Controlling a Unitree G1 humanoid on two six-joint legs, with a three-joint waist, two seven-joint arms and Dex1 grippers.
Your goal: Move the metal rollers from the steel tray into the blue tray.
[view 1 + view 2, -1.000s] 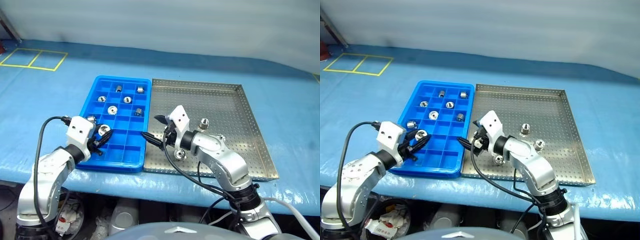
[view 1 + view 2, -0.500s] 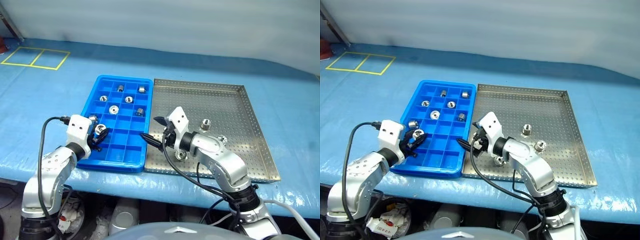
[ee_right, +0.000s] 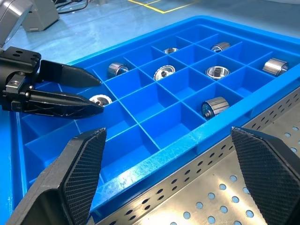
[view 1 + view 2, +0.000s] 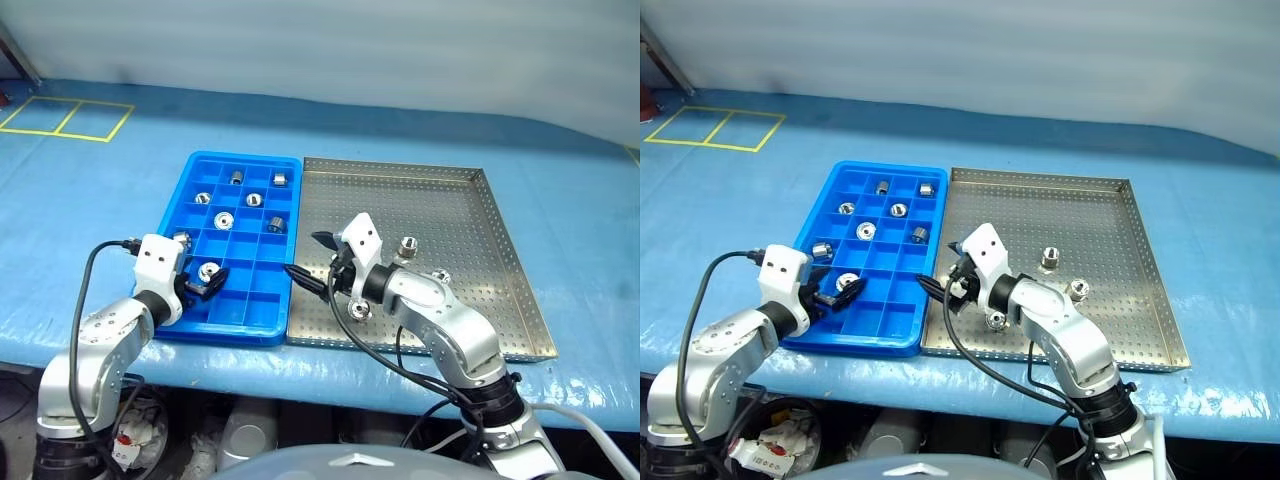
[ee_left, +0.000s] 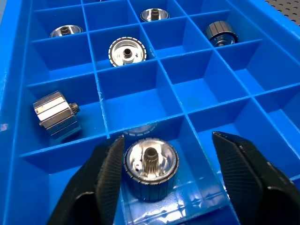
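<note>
Left jaws (image 5: 164,173) now wide open, roller (image 5: 150,168) dropped into blue tray (image 4: 178,330) cell, lower left of frame. Right jaws (image 4: 308,258) open, empty. Four rollers left on steel tray (image 4: 500,250), right of centre.

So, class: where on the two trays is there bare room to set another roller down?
The steel tray is bare along its far half; four rollers cluster near the right gripper. In the blue tray, near-row cells beside the left gripper are free; the far rows are crowded.
</note>
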